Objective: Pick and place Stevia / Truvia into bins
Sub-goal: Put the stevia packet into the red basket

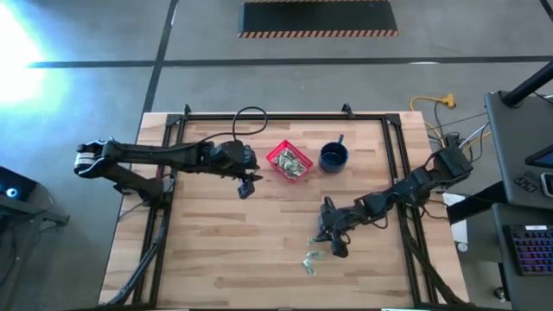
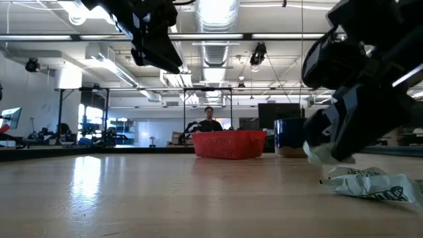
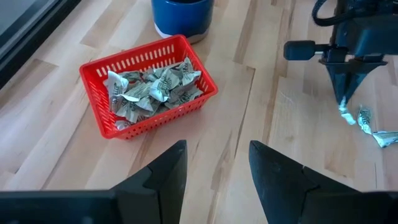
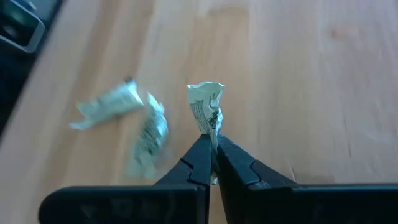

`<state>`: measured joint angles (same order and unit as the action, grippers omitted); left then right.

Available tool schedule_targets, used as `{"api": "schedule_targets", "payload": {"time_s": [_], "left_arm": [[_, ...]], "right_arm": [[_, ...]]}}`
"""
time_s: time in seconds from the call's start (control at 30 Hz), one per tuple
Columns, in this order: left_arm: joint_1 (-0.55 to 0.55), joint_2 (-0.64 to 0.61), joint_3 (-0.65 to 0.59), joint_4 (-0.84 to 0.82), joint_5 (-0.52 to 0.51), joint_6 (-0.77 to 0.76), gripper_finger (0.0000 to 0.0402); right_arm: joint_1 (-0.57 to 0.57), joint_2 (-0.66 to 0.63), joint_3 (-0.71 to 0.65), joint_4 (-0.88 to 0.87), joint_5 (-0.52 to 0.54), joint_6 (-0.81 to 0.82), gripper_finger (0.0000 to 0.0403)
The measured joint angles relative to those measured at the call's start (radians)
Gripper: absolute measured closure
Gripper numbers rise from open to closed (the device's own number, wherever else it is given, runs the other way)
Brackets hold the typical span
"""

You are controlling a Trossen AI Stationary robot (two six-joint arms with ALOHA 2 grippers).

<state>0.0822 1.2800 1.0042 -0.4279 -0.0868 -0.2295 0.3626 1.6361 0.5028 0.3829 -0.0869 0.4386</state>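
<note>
The red basket (image 1: 288,162) sits on the wooden table toward its far side, with several crumpled pale green-and-white Stevia sachets (image 3: 152,90) inside it. My right gripper (image 1: 335,248) is low over the table's near right part, shut on one sachet (image 4: 207,106). Two more sachets (image 4: 112,102) (image 4: 151,132) lie loose on the wood beside it. My left gripper (image 3: 217,171) hangs open and empty above the table, left of the basket. My right gripper pinches one end of the crumpled sachet (image 4: 212,133) between its two fingertips. The fingers (image 2: 344,142) slant down at it from the table's right side. The rest of the sachet sticks out past the tips. Whether it is clear of the wood I cannot tell.
A dark blue mug (image 1: 333,156) stands just right of the basket. A loose sachet (image 2: 370,183) lies on the table near my right gripper. Bare wood stretches across the table's near left part. Beyond the table's far edge a person (image 2: 210,120) is in the room.
</note>
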Motion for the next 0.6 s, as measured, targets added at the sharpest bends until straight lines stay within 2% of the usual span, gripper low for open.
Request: {"api": "schedule_targets", "payload": {"time_s": [0.5,0.6], "left_arm": [[-0.004,0.0,0.0,-0.001,0.003,0.006,0.0246],[-0.006,0.0,0.0,-0.001,0.005,0.008,0.0246]], "right_arm": [[-0.089,-0.119,0.074,0.009,0.044,-0.091,0.0394],[-0.117,-0.127,0.104,0.009,0.11,-0.138,0.0394]]}}
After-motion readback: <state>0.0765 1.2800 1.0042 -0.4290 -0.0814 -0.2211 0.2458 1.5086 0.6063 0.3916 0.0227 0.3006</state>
